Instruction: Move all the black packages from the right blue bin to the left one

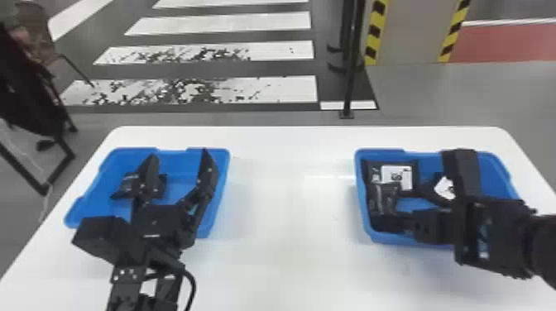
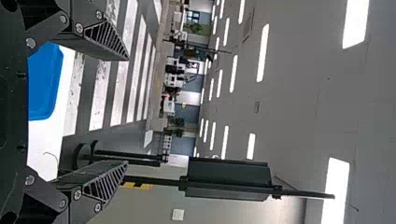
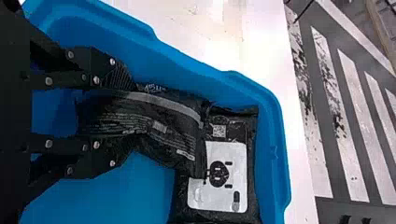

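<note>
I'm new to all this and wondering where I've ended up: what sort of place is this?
Probably a large indoor workshop, lab or demonstration hall: rows of long ceiling lights, broad white crossing stripes on the floor, and yellow-and-black warning strips beyond the table.

From the head, I look forward and down over the smooth white worktop [image 1: 289, 231], with the rectangular blue plastic left bin [image 1: 222, 169] and right bin [image 1: 376, 151]. My left wrist view faces outward toward the grey ceiling [image 2: 299, 112]; my right looks closely into the right bin. All three share the white-striped grey floor [image 1: 281, 22].
</note>
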{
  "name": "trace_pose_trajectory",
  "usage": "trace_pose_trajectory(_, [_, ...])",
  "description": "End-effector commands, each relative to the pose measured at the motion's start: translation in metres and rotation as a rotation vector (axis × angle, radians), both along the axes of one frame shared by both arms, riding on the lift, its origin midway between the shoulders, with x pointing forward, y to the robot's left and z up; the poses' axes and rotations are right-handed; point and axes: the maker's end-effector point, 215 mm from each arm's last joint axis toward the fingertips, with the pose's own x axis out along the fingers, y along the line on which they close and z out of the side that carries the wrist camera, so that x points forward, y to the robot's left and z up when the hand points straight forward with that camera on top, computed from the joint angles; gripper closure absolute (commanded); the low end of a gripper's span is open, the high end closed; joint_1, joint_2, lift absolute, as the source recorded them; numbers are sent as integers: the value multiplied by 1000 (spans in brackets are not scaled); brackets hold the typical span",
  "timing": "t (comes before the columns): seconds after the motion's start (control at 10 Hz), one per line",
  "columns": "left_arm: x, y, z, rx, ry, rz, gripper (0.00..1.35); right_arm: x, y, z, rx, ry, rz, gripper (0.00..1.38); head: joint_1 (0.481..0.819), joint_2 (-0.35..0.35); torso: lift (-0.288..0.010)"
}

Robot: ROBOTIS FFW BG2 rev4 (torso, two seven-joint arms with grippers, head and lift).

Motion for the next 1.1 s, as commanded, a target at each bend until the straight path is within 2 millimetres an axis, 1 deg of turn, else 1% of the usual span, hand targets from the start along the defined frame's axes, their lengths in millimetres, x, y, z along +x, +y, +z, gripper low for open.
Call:
trace_pose_trajectory(0.0, [-1, 0, 0, -5, -3, -1, 297, 3, 5, 8, 32, -44, -6, 1111, 695, 100, -175])
trace_pose_trajectory(0.1, [-1, -2, 5, -10, -15, -4, 297, 5, -1, 14, 38, -74, -24, 1111, 695, 103, -175])
trace_pose_trajectory(0.2, [-1, -3, 4, -13, -14, -6, 297, 10, -8, 24, 47, -112, -47, 1111, 695, 103, -175])
trace_pose_trajectory(0.4, [0, -3, 7, -17, -21, -8, 297, 11, -18, 47, 58, -180, -78, 1111, 695, 85, -175])
trace_pose_trajectory(0.5, [0, -3, 5, -32, -17, -10, 297, 5, -22, 58, 67, -201, -84, 1111, 695, 81, -175])
trace_pose_trajectory(0.6, [0, -1, 0, -95, -2, -12, 297, -5, -25, 67, 100, -212, -77, 1111, 695, 75, -175])
trace_pose_trajectory(0.7, [-1, 1, -1, -149, 0, -20, 298, -7, -30, 80, 130, -244, -73, 1111, 695, 74, -175])
trace_pose_trajectory(0.8, [0, -7, 0, -245, -8, -53, 298, 4, -24, 100, 211, -307, -42, 1111, 695, 73, -175])
trace_pose_trajectory(0.9, [3, -23, 0, -380, -2, -103, 298, 16, -9, 111, 320, -348, 10, 1110, 695, 73, -175])
trace_pose_trajectory(1.0, [7, -32, 7, -429, -16, -135, 298, 17, 26, 120, 455, -358, 91, 1110, 695, 71, -175])
